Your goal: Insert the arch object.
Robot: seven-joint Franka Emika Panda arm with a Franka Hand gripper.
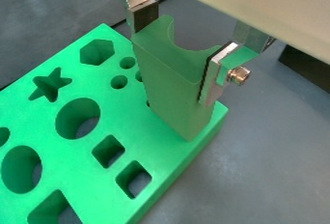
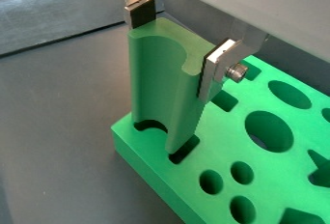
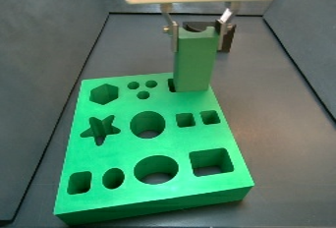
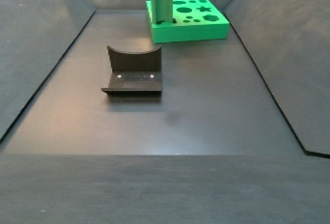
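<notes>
The pincer (image 1: 180,42) grips the upper part of the arch object (image 1: 175,78), its silver fingers (image 2: 217,67) closed against opposite faces. The green block stands upright with its lower end not yet in the cut-out at one corner of the holed board (image 3: 144,148), seen in both wrist views. On the dark desk (image 4: 168,141), the fixture (image 4: 133,70) stands well apart from the board.

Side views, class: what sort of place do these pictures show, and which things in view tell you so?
Probably a robot test cell: dark walls enclose a bare floor, the gripper holds the green arch object upright at the holed board, and a dark fixture stands apart.
</notes>
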